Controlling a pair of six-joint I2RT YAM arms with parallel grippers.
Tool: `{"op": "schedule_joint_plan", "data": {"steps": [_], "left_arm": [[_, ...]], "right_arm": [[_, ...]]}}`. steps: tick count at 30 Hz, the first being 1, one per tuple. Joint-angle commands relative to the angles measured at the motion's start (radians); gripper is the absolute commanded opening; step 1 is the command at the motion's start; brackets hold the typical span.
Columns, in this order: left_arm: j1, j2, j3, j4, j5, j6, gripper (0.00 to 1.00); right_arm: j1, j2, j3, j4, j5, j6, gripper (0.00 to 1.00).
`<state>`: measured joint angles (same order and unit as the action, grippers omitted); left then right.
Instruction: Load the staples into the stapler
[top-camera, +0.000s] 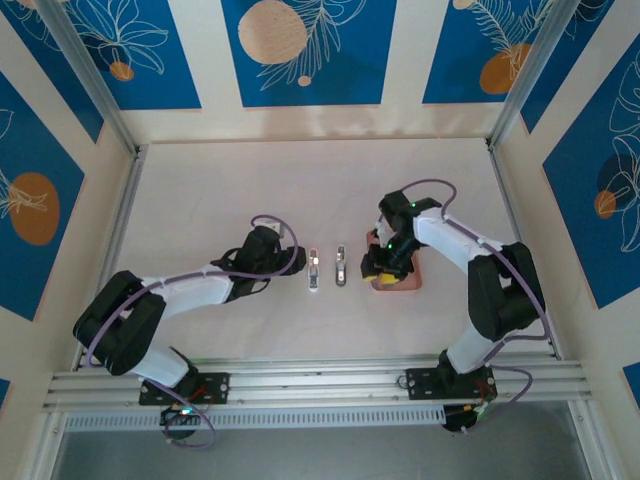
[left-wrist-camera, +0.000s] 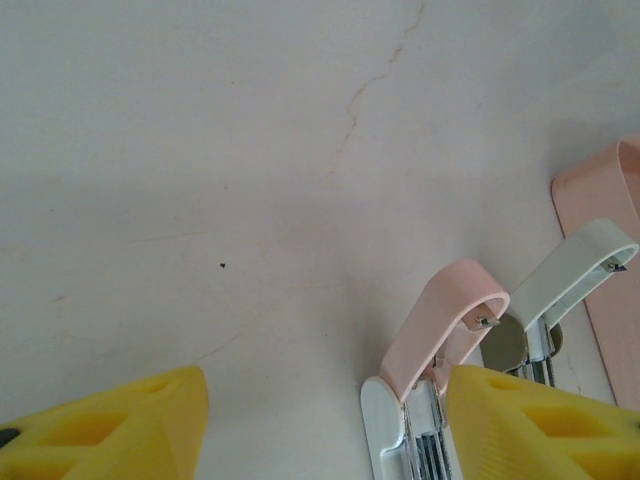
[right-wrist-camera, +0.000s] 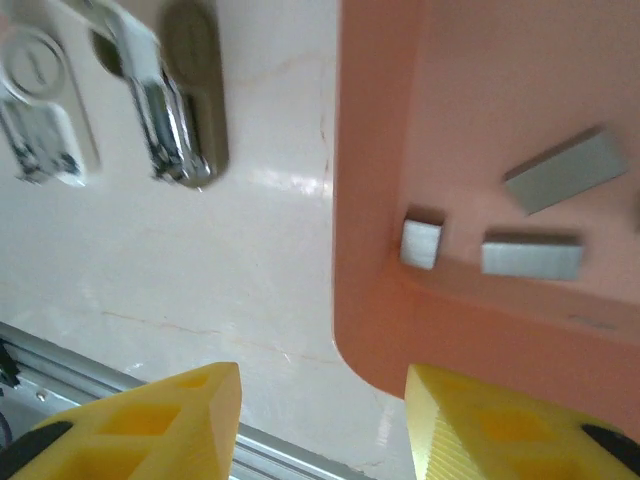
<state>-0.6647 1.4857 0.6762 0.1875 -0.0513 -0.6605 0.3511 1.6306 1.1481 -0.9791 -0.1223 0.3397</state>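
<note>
Looks like a robotics lab cell rather than a home or office. Boxed in by pale walls (top-camera: 300, 122) carrying blue leaf-and-circle prints (top-camera: 305, 50) and framed with bare aluminium posts (top-camera: 90, 80). Holds a pale, marble-look worktop (top-camera: 200, 190) edged by slotted metal rails (top-camera: 320, 378), with the left arm (top-camera: 190, 290) and right arm (top-camera: 450, 240) bolted there, purple cables (top-camera: 432, 183) looped along them.
</note>
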Motion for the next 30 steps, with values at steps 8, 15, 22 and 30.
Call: {"op": "schedule_joint_plan", "data": {"steps": [8, 15, 22, 30], "left_arm": [[0.011, -0.024, -0.010, 0.016, -0.002, -0.002, 0.64], [0.010, -0.023, -0.008, 0.013, -0.010, -0.003, 0.64], [0.010, -0.014, -0.001, 0.018, -0.010, -0.001, 0.64], [0.010, -0.008, -0.001, 0.018, -0.005, 0.001, 0.64]], "right_arm": [[-0.106, 0.165, 0.233, -0.121, 0.201, -0.184, 0.39], [-0.142, 0.287, 0.305, -0.119, 0.220, -0.104, 0.42], [-0.153, 0.340, 0.313, -0.087, 0.214, -0.013, 0.49], [-0.153, 0.373, 0.324, -0.056, 0.217, 0.004, 0.49]]}}
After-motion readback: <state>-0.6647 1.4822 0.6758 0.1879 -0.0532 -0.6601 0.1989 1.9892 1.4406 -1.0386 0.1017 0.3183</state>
